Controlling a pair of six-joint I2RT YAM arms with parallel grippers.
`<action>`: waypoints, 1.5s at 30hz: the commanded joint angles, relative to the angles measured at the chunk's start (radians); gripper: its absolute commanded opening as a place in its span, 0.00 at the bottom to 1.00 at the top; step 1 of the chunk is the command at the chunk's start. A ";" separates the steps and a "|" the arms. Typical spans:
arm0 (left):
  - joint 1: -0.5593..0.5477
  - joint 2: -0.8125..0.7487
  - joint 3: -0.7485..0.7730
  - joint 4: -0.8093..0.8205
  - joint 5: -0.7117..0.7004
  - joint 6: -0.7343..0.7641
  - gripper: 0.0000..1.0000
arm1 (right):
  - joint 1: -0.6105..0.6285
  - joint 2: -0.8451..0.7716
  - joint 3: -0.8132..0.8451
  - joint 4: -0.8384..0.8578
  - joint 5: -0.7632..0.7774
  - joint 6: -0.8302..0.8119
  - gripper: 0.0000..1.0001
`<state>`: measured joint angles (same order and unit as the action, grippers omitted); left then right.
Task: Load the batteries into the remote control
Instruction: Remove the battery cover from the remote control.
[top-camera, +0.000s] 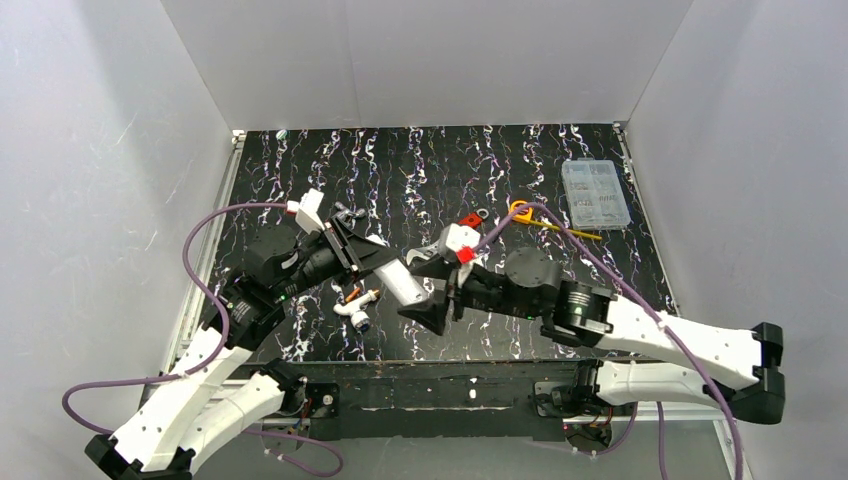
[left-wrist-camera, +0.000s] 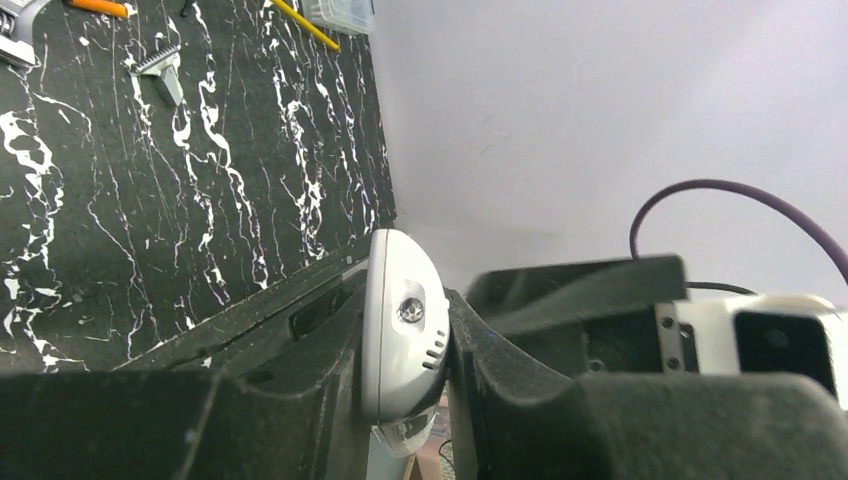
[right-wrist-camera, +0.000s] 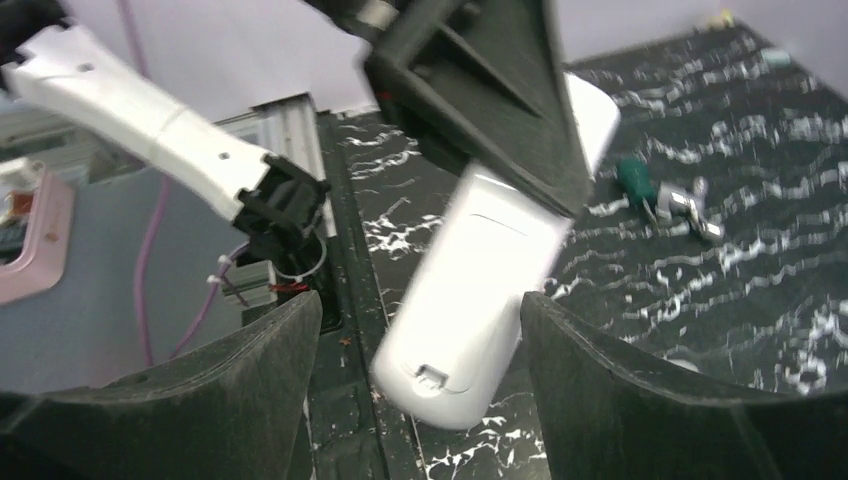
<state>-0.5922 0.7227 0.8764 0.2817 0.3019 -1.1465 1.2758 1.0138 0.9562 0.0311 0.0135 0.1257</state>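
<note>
Right wrist view has the remote (right-wrist-camera: 470, 290) slanting between the spread fingers of the right gripper (right-wrist-camera: 420, 320). They touch nothing and look poised to take its free end. From above, this happens over the middle of the near edge, with the handset lifted off the worktop (top-camera: 300, 170). The left gripper (top-camera: 362, 254) is clamped on the remote's other end; its own wrist view has the white shell pinched tight between both pads.

My reading is that one arm holds the handset steady in the air so the other can work on its back. The cover there seems in place, with its latch at the free end.

Just left of the remote, on the surface, lie a white tube (top-camera: 356, 316) and, I think, the batteries (top-camera: 353, 294), small, orange and not yet loaded. Past centre sit a wrench (top-camera: 468, 220) and a yellow tool (top-camera: 545, 218), and a clear box (top-camera: 597, 193) lies by the far right corner. The surface is black with white veins, and plain white walls stand on three sides.
</note>
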 joint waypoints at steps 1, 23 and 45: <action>0.000 0.009 -0.014 0.097 0.081 -0.030 0.00 | 0.007 -0.123 0.000 0.019 -0.198 -0.228 0.82; 0.000 -0.006 -0.019 0.099 0.263 -0.053 0.00 | -0.167 -0.105 0.204 -0.408 -0.624 -0.605 0.54; 0.000 0.004 -0.023 0.120 0.278 -0.063 0.00 | -0.176 -0.052 0.162 -0.286 -0.654 -0.655 0.47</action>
<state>-0.5922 0.7300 0.8570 0.3332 0.5312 -1.2018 1.1030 0.9661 1.1152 -0.3168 -0.6319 -0.5068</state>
